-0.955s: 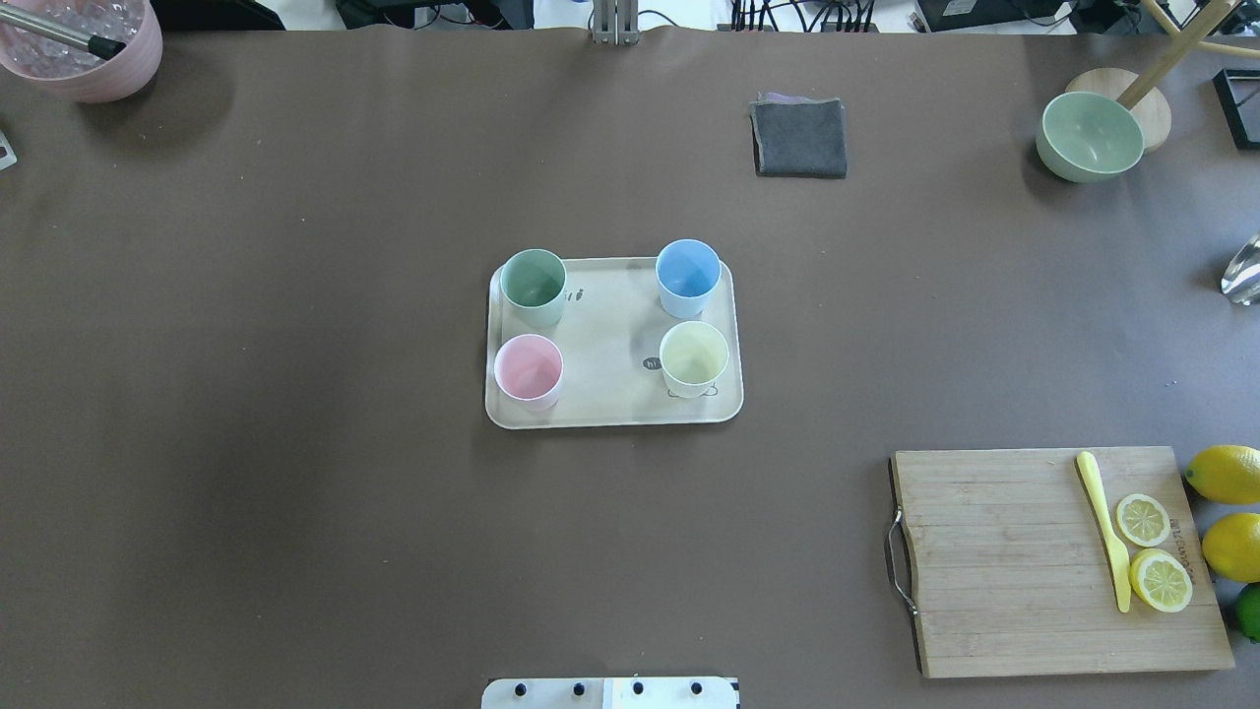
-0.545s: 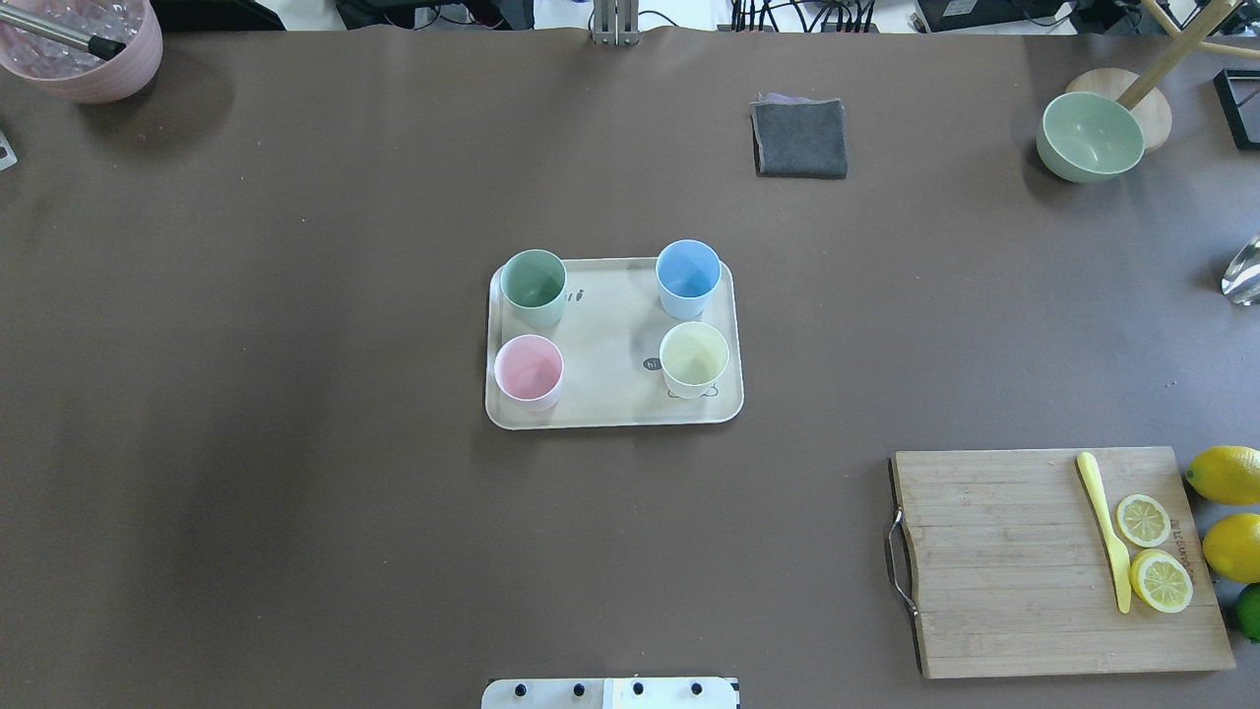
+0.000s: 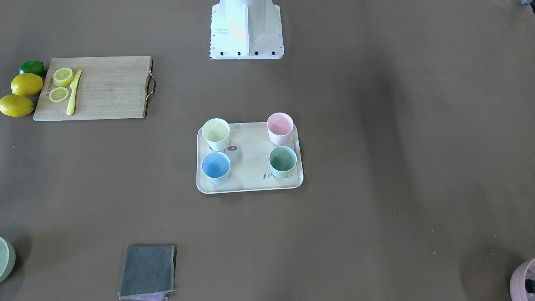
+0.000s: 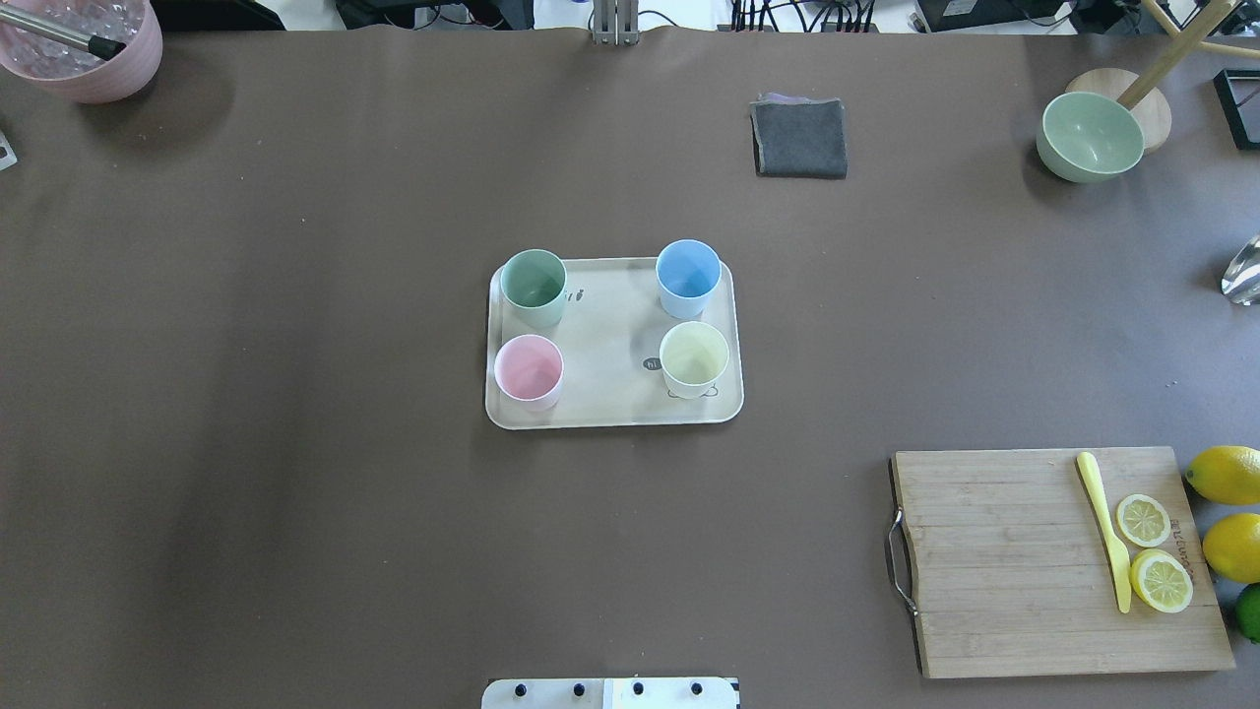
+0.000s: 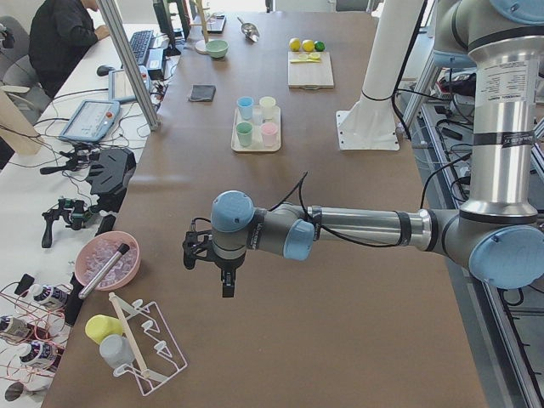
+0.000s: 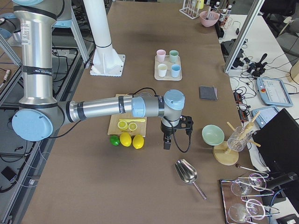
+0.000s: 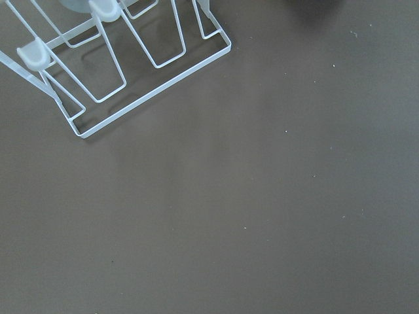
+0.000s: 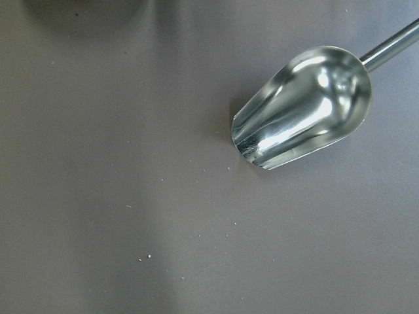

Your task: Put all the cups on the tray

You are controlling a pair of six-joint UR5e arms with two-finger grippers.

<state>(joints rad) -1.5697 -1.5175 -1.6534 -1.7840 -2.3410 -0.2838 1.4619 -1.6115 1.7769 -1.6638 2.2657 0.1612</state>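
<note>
The cream tray lies mid-table and also shows in the front view. On it stand upright a green cup, a blue cup, a pink cup and a pale yellow cup. Both grippers are far from the tray. My left gripper hangs over the table's left end near a wire rack. My right gripper hangs over the right end near the lemons. Each shows only in a side view, so I cannot tell whether it is open or shut.
A wooden cutting board with lemon slices and a yellow knife lies front right, whole lemons beside it. A grey cloth, a green bowl and a pink bowl stand at the back. A metal scoop and a wire rack lie at the table's ends.
</note>
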